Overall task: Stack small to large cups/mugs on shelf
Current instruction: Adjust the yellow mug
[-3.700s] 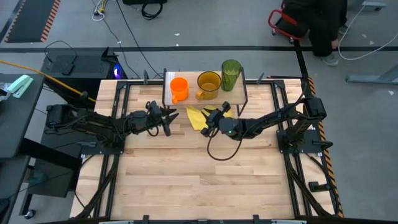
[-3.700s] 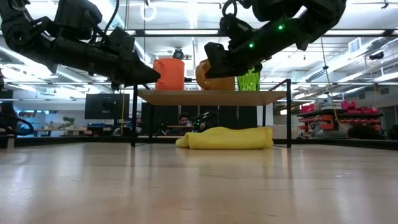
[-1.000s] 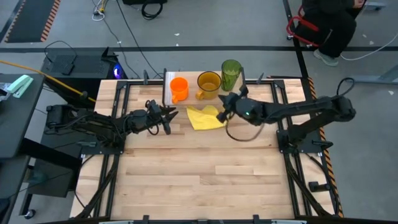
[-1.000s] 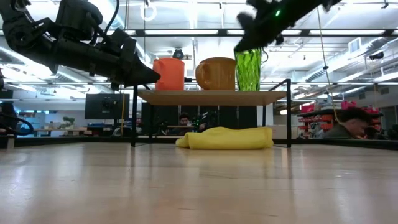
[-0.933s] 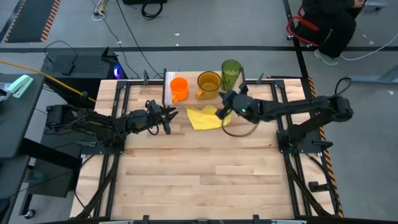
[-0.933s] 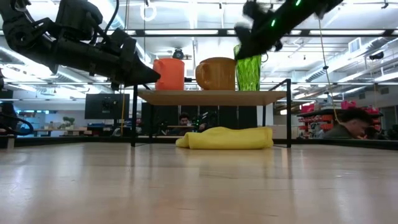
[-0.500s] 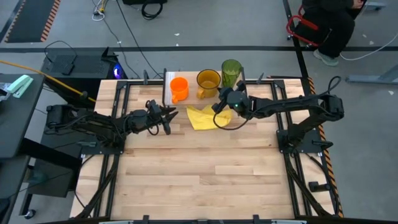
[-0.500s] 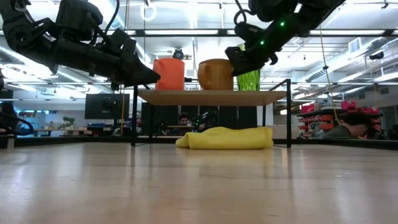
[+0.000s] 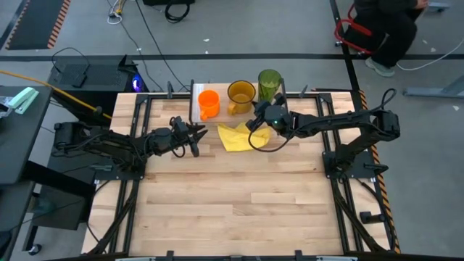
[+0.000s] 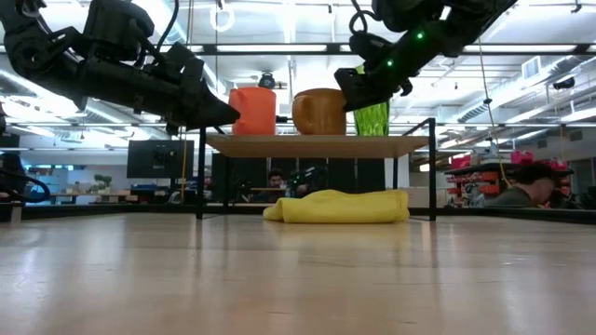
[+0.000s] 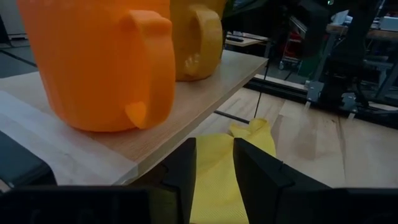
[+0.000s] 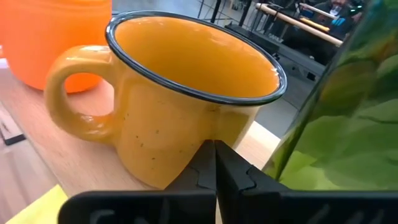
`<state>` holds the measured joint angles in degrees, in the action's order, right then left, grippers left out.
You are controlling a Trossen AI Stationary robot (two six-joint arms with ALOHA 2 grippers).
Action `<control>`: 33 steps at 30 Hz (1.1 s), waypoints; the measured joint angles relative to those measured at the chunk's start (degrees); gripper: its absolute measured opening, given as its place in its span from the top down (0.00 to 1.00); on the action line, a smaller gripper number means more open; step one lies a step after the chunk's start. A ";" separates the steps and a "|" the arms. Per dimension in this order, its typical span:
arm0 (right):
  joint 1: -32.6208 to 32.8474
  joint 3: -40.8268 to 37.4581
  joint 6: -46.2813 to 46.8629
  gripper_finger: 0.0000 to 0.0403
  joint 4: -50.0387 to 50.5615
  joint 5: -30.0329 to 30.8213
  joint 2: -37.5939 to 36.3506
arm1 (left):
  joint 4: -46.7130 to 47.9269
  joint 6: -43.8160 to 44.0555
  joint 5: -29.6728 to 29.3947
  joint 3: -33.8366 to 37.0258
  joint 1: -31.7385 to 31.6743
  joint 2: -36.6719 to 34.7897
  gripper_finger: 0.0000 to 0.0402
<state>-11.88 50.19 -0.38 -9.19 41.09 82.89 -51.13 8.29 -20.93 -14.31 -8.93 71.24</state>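
Note:
On the shelf point(image 9: 279, 110) stand the small orange mug point(image 9: 208, 101), the amber mug point(image 9: 241, 94) and the tall green tumbler point(image 9: 269, 83), each on its base, in a row from left to right. My right gripper point(image 12: 214, 155) is shut, at the shelf's near edge between the amber mug point(image 12: 186, 106) and the tumbler point(image 12: 348, 106). My left gripper point(image 11: 214, 162) is open, off the shelf's near left corner, level with the orange mug point(image 11: 93, 62). It has nothing between its fingers. My right gripper has its shut fingertips point(image 12: 211, 149) against the amber mug's outer wall point(image 12: 186, 155), low down, on the side toward the tumbler and away from the handle. The fingers come from the table's near right side. The mug stands upright on the shelf.
A crumpled yellow cloth point(image 9: 235, 135) lies on the table under and in front of the shelf, between the two grippers. The near half of the wooden tabletop point(image 9: 239, 210) bears nothing. A person point(image 9: 380, 25) is beyond the far right corner.
My right gripper has shut, risen a little from over the cloth and gone toward the table's far edge, up to the amber mug's side.

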 joint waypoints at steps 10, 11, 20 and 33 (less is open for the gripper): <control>5.50 0.04 1.55 1.00 2.15 2.14 -1.27 | 0.65 -1.60 -4.40 0.00 0.00 0.00 0.72; 6.75 0.04 1.77 1.00 2.28 2.89 -1.27 | 0.78 -1.64 -6.47 0.00 -0.02 0.00 0.72; 11.45 0.04 2.14 1.00 3.94 5.37 -0.98 | -0.40 -1.49 -10.53 0.00 -0.02 0.02 0.72; 11.45 0.02 3.47 1.00 8.14 5.39 -0.98 | 0.58 -1.97 -11.01 0.00 -0.02 0.02 0.73</control>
<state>-0.43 50.22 3.08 -1.05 46.48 81.91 -50.56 6.32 -31.93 -14.31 -8.95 71.26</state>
